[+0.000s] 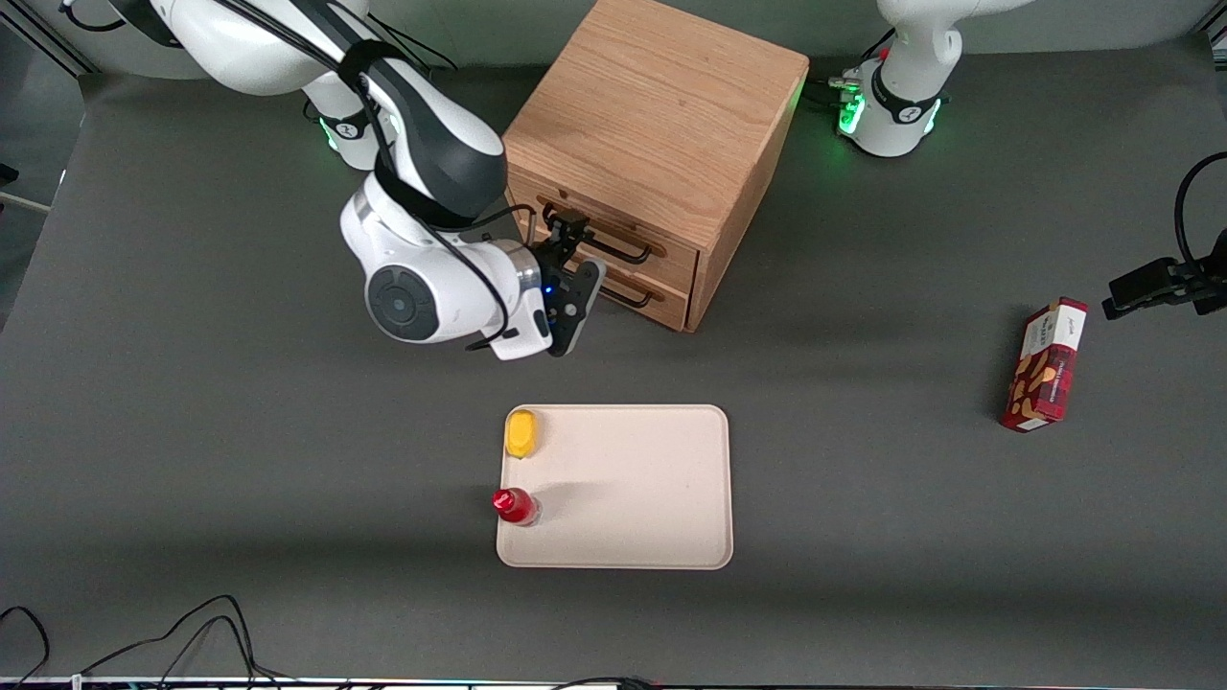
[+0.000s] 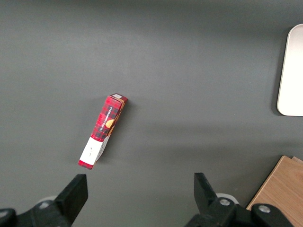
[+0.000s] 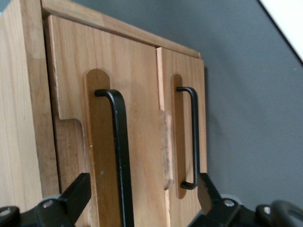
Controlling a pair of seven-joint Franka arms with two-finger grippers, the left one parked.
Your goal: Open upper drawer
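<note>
The oak cabinet [image 1: 661, 125] stands on the grey table with its two drawer fronts facing the front camera at an angle. The upper drawer [image 1: 623, 240] has a light wood front and a thin black wire handle [image 1: 613, 247]. My right gripper [image 1: 567, 233] is right in front of that drawer, at the end of its handle nearer the working arm. In the right wrist view the gripper [image 3: 142, 187] is open, and the upper drawer's handle [image 3: 117, 156] runs between its two black fingers [image 3: 78, 191]. The lower drawer's handle [image 3: 194, 137] lies beside one finger, inside the gap.
A beige tray [image 1: 661, 479] lies nearer the front camera than the cabinet, with a yellow object [image 1: 521, 433] and a red-capped bottle [image 1: 515, 505] at its edge. A red box [image 1: 1045, 364] lies toward the parked arm's end of the table.
</note>
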